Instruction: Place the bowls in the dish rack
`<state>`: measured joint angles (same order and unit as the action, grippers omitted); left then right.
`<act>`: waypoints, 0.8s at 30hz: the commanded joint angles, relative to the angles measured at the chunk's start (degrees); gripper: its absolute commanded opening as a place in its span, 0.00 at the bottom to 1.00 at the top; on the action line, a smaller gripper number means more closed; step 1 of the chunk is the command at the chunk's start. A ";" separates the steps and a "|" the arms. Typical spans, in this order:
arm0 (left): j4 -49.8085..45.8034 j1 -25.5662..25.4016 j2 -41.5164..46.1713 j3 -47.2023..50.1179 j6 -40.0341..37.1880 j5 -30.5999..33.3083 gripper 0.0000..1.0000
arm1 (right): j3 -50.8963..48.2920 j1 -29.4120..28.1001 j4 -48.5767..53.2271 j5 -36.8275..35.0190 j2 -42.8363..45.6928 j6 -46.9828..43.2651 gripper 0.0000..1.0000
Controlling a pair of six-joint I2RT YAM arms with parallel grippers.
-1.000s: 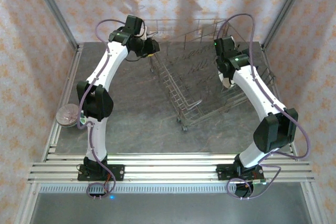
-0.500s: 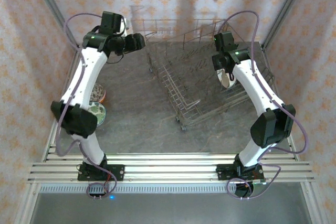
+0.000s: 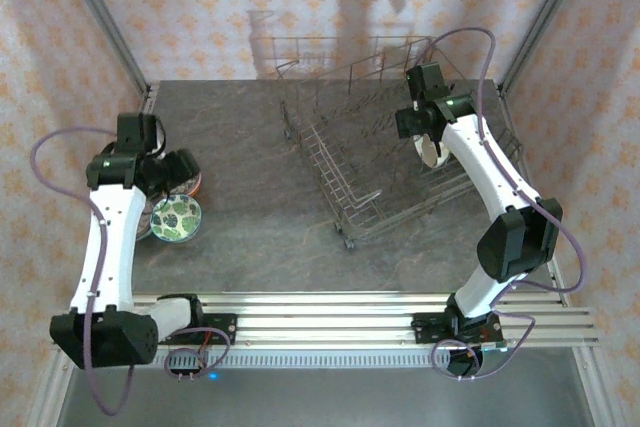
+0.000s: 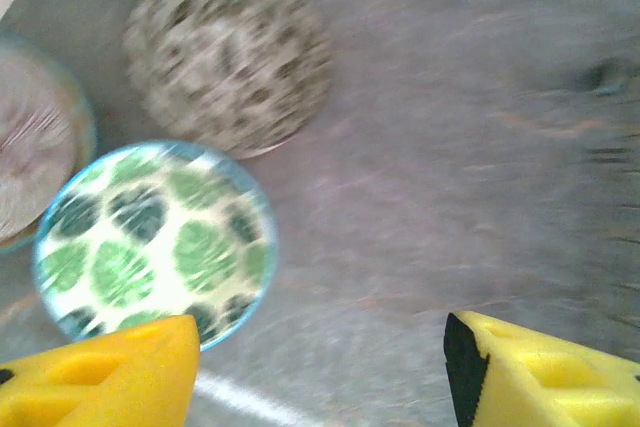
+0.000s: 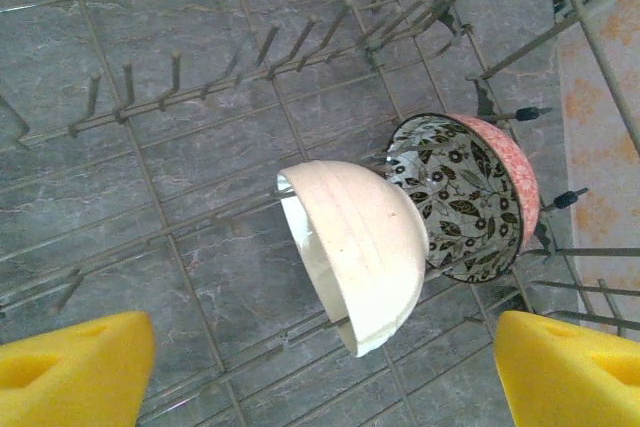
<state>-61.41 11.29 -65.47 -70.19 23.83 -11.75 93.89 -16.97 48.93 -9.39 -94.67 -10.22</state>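
Left gripper hung over the 9 o'clock side of the table, jaws wide apart with nothing between them, so open and empty. Below it in the left wrist view lay three loose bowls. The green-leaf bowl with a blue rim sat upright at 10 o'clock from the jaws, and the speckled brown bowl sat just beside it at 12 o'clock. A pale bowl was cut off by the frame at 9 o'clock. The view was blurred, so I couldn't tell whether they touched. The dish rack sat askew at 1 o'clock on the table. Right gripper hovered inside it, jaws spread wide and holding nothing. A cream bowl stood on edge among the tines, rim facing 8 o'clock in the right wrist view. A floral bowl, pink outside, stood on edge right behind it at 2 o'clock, its patterned inside facing the cream bowl's back.
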 commanded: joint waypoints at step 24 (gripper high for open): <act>6.09 18.29 -6.47 18.67 -2.30 -0.60 0.69 | 8.86 -0.62 2.08 2.96 -5.00 -0.85 0.86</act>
<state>-57.56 29.26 -71.50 -52.66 22.35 -13.41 99.31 -17.37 50.65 -6.48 -98.04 -10.39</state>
